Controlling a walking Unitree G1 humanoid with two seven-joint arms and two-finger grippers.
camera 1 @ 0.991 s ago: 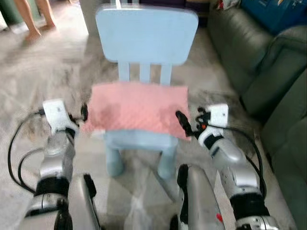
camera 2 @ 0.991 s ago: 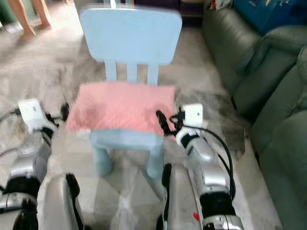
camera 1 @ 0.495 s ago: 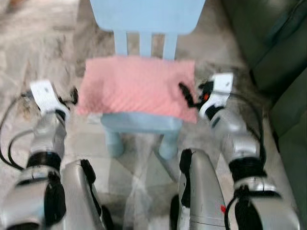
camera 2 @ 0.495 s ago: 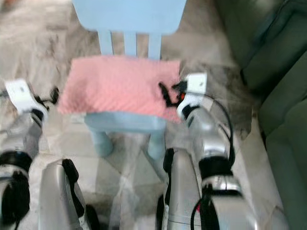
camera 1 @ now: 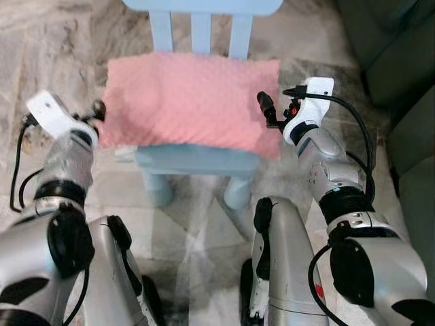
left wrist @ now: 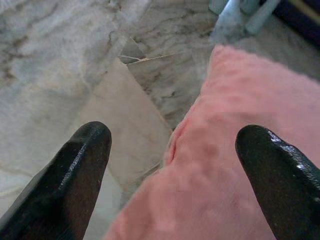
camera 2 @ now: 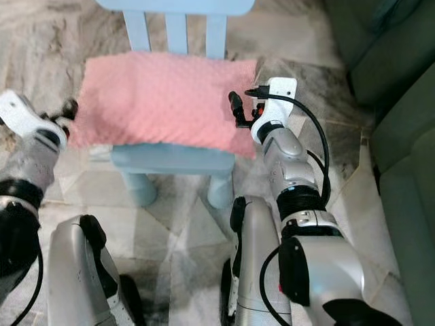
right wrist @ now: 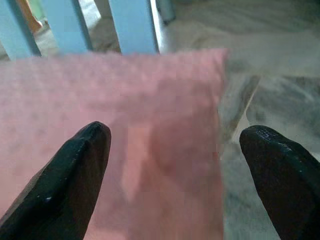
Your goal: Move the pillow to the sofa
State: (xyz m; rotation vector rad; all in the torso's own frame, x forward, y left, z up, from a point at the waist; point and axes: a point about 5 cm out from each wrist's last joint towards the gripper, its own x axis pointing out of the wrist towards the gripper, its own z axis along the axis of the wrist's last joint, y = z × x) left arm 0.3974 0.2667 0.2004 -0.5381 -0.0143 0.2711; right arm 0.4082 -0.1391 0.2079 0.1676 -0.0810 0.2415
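A pink dimpled pillow (camera 1: 187,102) lies flat on the seat of a small light-blue chair (camera 1: 197,163) right in front of me. My left gripper (camera 1: 98,110) is at the pillow's left edge, open, and the left wrist view has the pillow's corner (left wrist: 240,190) between its black fingers (left wrist: 80,165). Against the pillow's right edge sits my right gripper (camera 1: 266,109), open as well; its wrist view looks across the pillow (right wrist: 125,150) toward the chair's back slats (right wrist: 132,25). The dark green sofa (camera 1: 401,61) is on my right.
Grey marbled floor tiles (camera 1: 61,41) surround the chair. My own silver legs (camera 1: 285,272) stand just short of the chair's front legs (camera 1: 238,193). The sofa's cushions run along the right side of the view.
The view has tipped down and closed in on the chair. Both grippers have come in to the pillow's two side edges. A person's legs at the far left have left the view.
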